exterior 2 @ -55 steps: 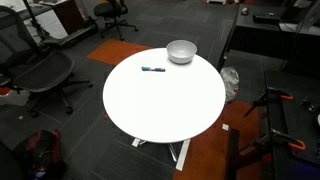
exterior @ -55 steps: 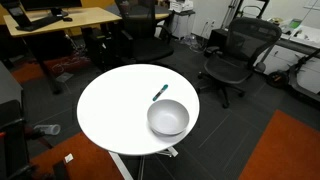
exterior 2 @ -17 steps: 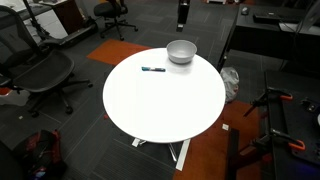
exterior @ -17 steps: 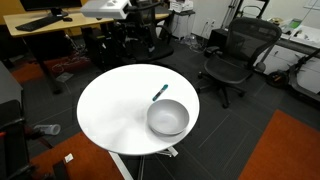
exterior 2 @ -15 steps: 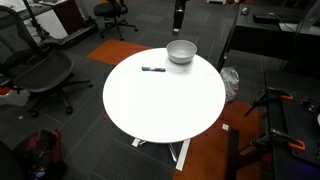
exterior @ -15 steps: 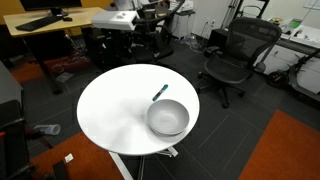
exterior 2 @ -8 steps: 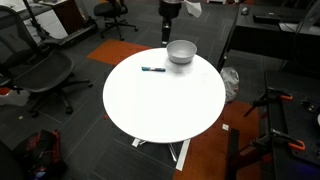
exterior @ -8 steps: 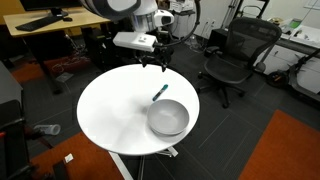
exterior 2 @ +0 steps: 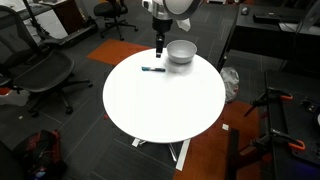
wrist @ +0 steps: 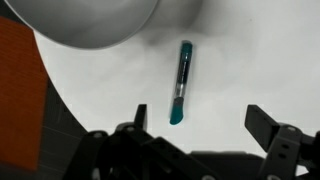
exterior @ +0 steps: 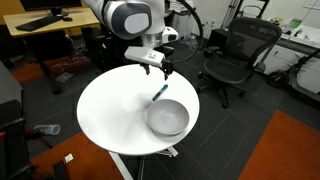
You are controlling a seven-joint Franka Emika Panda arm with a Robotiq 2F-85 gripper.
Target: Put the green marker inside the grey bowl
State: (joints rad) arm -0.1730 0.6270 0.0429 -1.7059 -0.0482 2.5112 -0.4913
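Note:
The green marker [exterior: 159, 93] lies flat on the round white table [exterior: 110, 110], just behind the grey bowl [exterior: 168, 118]. The marker [exterior 2: 152, 70] and the bowl [exterior 2: 181, 51] show in both exterior views. My gripper [exterior: 161, 69] hangs above the marker, open and empty, and it also shows from the opposite side [exterior 2: 158, 50]. In the wrist view the marker [wrist: 181, 80] lies lengthwise with its teal end towards the gripper [wrist: 200, 120], a little left of midway between the spread fingers [wrist: 140, 114]. The bowl's rim [wrist: 90, 25] fills the top left.
Black office chairs [exterior: 232, 55] and a wooden desk [exterior: 50, 22] stand round the table. Another chair [exterior 2: 40, 75] stands beside the table. Orange carpet [exterior: 285, 150] lies on the floor. A table edge runs down the left of the wrist view [wrist: 55, 95].
The arm has swung in from the back and come down over the table. The gripper now hangs above the marker. Marker and bowl have not moved.

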